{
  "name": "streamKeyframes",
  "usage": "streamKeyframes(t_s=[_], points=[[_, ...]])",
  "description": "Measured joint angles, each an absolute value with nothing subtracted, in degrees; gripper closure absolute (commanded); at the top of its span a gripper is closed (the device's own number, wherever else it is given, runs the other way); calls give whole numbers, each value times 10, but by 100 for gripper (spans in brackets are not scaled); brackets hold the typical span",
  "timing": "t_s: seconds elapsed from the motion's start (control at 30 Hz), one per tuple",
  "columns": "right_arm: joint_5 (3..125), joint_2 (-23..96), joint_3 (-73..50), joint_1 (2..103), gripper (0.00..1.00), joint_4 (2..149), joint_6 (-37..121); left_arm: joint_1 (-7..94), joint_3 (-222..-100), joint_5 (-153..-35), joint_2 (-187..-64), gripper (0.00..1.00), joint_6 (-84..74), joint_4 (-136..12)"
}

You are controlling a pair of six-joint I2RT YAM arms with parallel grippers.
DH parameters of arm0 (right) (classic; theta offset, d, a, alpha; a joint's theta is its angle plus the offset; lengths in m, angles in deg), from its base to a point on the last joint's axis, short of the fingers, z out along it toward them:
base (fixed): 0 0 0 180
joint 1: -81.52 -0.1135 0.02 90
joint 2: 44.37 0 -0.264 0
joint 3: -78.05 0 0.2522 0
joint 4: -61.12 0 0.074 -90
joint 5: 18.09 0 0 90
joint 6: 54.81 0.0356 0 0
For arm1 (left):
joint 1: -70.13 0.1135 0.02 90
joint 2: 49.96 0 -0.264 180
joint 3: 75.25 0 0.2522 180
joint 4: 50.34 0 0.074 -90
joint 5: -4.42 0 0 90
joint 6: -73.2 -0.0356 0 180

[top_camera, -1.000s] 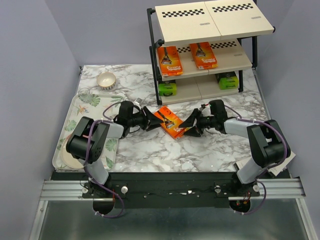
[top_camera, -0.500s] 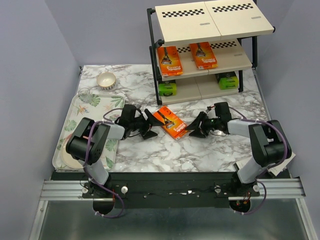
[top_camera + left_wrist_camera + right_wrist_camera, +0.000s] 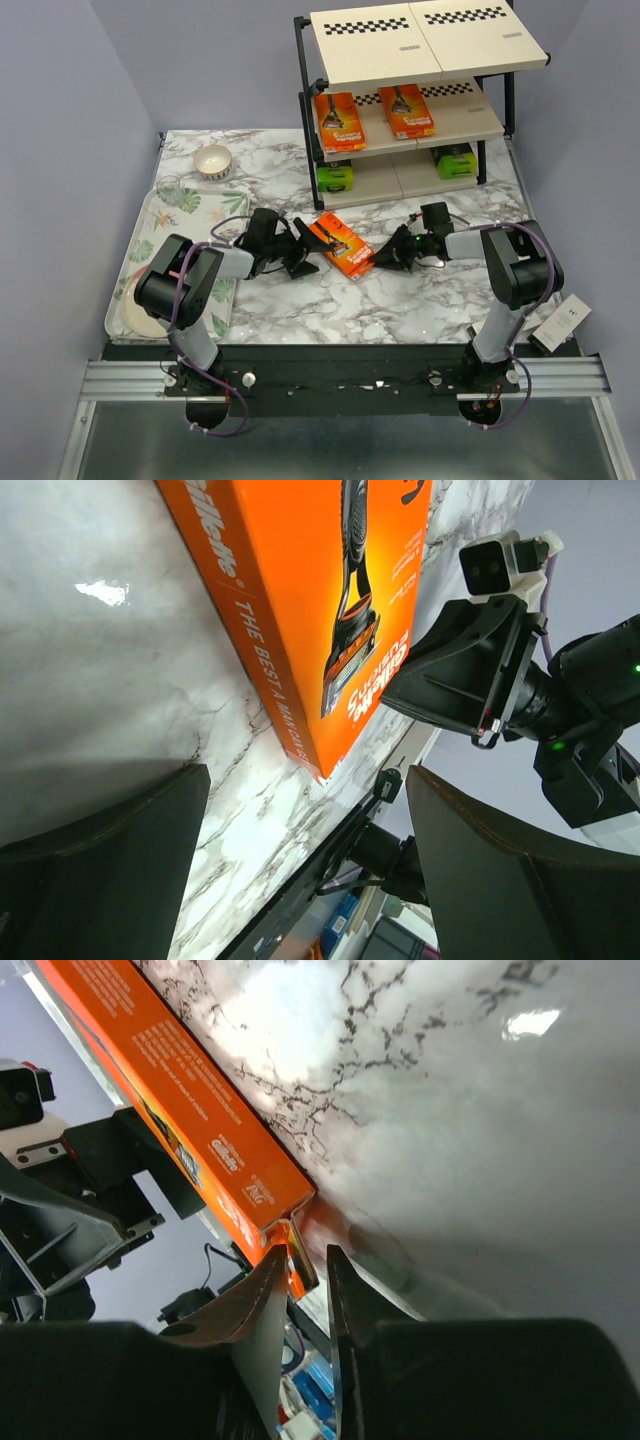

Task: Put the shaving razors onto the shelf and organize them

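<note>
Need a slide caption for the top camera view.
Both arms flank an orange razor pack on the marble table: left hand open beside it, right hand straddling its corner, shelf behind.

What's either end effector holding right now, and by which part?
The right end effector holds nothing yet, still closing around the orange razor pack's corner end flap; the pack lies on the table. The left end effector is open, holding nothing.

The orange razor pack (image 3: 300,600) reads "Gillette" and "THE BEST A MAN".
</note>
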State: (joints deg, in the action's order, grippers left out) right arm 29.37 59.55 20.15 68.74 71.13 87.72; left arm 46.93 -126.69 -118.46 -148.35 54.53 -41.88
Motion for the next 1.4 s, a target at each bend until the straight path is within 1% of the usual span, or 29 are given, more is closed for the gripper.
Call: streamKeyframes(t_s=[0.07,0.13,0.3,0.47,0.57,0.6,0.63,0.67,0.7,0.73,0.77,0.8,0.87,0.9,0.93,1.0,1.03,1.4], points=[[292,602,201,687,88,701,882,468,-1270,-1185,-1486,11,546,-418],[284,606,200,687,91,691,890,466,-1276,-1185,-1493,11,549,-418],[274,604,197,687,94,685,904,458,-1291,-1182,-1507,11,555,-412],[270,574,198,680,94,685,932,444,-1307,-1181,-1524,16,564,-405],[270,553,205,669,94,685,948,436,-1316,-1179,-1536,25,571,-398],[269,546,208,664,94,685,952,434,-1318,-1178,-1539,31,572,-396],[269,541,212,660,94,685,957,433,-1319,-1177,-1541,34,573,-395],[269,537,214,657,94,685,960,432,-1319,-1177,-1544,39,574,-394],[269,535,217,656,91,685,963,431,-1320,-1175,-1545,56,574,-395],[269,535,217,655,87,685,965,431,-1320,-1174,-1547,64,575,-396],[270,535,217,655,81,686,965,431,-1320,-1174,-1548,68,577,-396],[276,535,218,655,67,694,962,432,-1320,-1176,-1548,71,583,-389],[280,535,225,655,55,708,956,436,-1321,-1183,-1544,74,582,-364],[278,535,226,655,46,715,951,436,-1320,-1185,-1541,75,579,-354],[273,535,227,654,44,713,951,435,-1319,-1185,-1540,76,578,-349],[265,534,227,654,39,709,949,438,-1308,-1187,-1540,76,576,-343],[260,534,227,655,38,705,946,440,-1304,-1189,-1540,76,576,-341],[231,535,236,655,37,649,952,460,-1275,-1219,-1531,76,578,-321]])
